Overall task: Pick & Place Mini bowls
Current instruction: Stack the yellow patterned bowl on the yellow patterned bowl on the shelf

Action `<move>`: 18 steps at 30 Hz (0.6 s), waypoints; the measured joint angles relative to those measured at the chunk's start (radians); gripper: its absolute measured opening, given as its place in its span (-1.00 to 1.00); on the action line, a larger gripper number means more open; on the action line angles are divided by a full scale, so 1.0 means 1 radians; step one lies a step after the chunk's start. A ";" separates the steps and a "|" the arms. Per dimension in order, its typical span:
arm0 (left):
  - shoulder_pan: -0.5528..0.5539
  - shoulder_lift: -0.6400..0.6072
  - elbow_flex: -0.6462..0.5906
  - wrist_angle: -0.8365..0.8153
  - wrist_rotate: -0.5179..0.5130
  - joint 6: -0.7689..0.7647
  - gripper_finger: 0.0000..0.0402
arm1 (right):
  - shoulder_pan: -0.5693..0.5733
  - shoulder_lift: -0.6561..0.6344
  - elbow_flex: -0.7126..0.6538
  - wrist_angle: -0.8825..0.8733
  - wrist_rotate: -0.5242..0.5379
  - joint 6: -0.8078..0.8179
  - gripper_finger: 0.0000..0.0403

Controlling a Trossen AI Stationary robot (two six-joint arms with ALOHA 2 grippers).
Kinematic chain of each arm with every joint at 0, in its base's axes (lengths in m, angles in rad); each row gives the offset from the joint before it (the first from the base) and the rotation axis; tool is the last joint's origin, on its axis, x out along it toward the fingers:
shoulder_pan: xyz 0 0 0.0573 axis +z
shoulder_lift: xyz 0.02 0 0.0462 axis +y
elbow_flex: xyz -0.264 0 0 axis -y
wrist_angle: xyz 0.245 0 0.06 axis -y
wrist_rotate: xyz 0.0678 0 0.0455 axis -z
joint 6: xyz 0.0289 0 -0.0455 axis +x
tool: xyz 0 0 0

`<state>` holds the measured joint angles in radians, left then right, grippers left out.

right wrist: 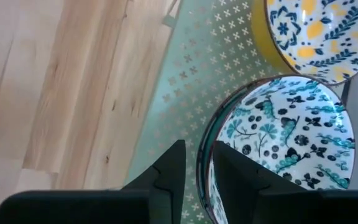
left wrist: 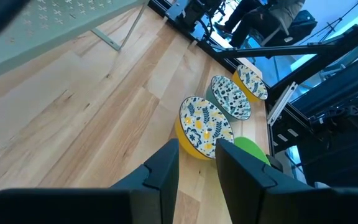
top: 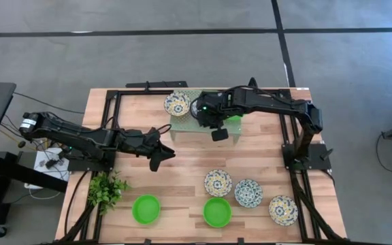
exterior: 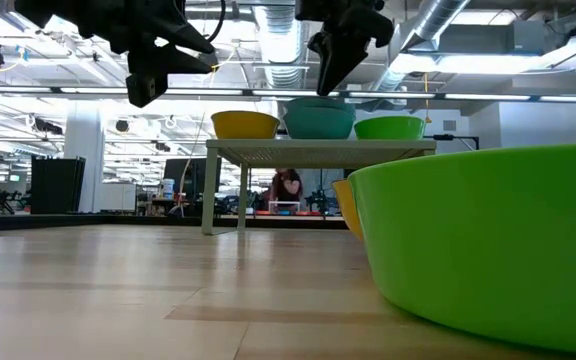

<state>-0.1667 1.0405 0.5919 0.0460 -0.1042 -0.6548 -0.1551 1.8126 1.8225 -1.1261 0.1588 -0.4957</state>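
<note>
Four mini bowls sit on the pale green rack [top: 182, 126]: a yellow-walled floral one [top: 177, 104], two nested teal floral ones [right wrist: 291, 137] and a green one [top: 235, 120]. My right gripper [right wrist: 199, 155] points down over the upper teal bowl's rim, its fingers a narrow gap apart; in the low view its tips [exterior: 323, 85] end just above that bowl [exterior: 319, 120]. My left gripper [top: 157, 160] hovers over bare table left of the rack, narrowly open [left wrist: 197, 149]. Three floral bowls [top: 218, 182] [top: 248, 193] [top: 283, 210] and two green bowls [top: 146, 208] [top: 217, 211] stand on the table.
A small leafy plant [top: 107, 189] stands near the table's left near corner. Black frame rails run along both table sides [top: 298, 163]. Bare wood lies between the rack and the row of bowls. A green bowl [exterior: 488, 250] fills the low view's right side.
</note>
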 joint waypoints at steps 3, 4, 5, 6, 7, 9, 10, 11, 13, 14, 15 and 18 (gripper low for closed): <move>0.000 0.000 0.000 0.000 0.000 0.000 -0.47 | 0.012 -0.012 0.001 0.001 0.017 0.000 -0.62; 0.000 0.000 0.000 0.000 0.000 0.000 -0.47 | 0.019 -0.018 0.006 -0.006 0.031 0.000 -0.62; 0.000 0.000 0.000 0.000 0.000 0.000 -0.47 | 0.027 -0.023 0.013 -0.023 0.043 0.000 -0.62; 0.000 0.000 0.000 0.000 0.000 0.000 -0.47 | 0.039 -0.026 0.025 -0.039 0.055 0.000 -0.62; 0.000 0.000 0.000 0.000 0.000 0.000 -0.47 | 0.051 -0.028 0.043 -0.048 0.064 0.000 -0.62; 0.000 0.000 0.001 0.000 0.000 0.000 -0.47 | 0.082 -0.040 0.083 -0.094 0.085 0.011 -0.62; 0.000 0.000 0.001 0.000 0.000 0.000 -0.47 | 0.100 -0.045 0.106 -0.113 0.103 0.030 -0.62; 0.000 0.000 0.001 0.000 0.000 0.002 -0.47 | 0.117 -0.052 0.133 -0.120 0.116 0.053 -0.62; -0.001 0.000 0.001 0.002 0.000 0.010 -0.47 | 0.155 -0.075 0.175 -0.188 0.124 0.101 -0.63; -0.002 0.000 0.001 0.004 0.000 0.021 -0.47 | 0.175 -0.089 0.191 -0.211 0.124 0.125 -0.64; -0.003 0.000 0.001 0.005 0.000 0.037 -0.47 | 0.194 -0.110 0.197 -0.219 0.123 0.147 -0.66; -0.012 0.000 0.001 0.021 0.000 0.094 -0.47 | 0.245 -0.179 0.196 -0.277 0.104 0.218 -0.69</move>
<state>-0.1789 1.0407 0.5933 0.0671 -0.1040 -0.5607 0.0899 1.6333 2.0187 -1.4032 0.2624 -0.2774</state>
